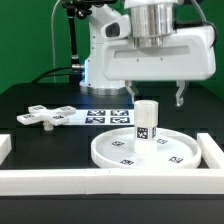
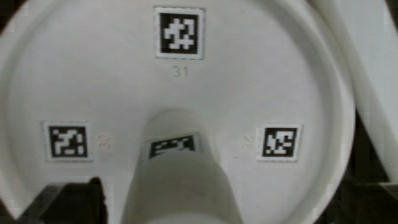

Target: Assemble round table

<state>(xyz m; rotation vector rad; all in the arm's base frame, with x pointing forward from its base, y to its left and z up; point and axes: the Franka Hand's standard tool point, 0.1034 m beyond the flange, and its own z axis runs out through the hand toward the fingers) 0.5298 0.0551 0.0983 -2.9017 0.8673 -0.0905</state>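
My fingers (image 1: 180, 96) were spread open, gripping nothing, hanging just above the short white cylindrical plastic post (image 1: 146, 122). The post stood upright, long axis vertical, on the large flat round white plastic disc (image 1: 105, 150), right below me and slightly toward the exterior view's left of my centreline. I couldn't tell if it was seated or only resting; the wrist view was too close. The white cross-shaped flat foot (image 1: 45, 117) lay well apart on the black worktop (image 1: 50, 140), to the exterior view's left of the marker board (image 1: 105, 117). Likely next move: up and back, away from the post.

White arm (image 1: 105, 45) carries 2 dark fingers (image 1: 180, 97).
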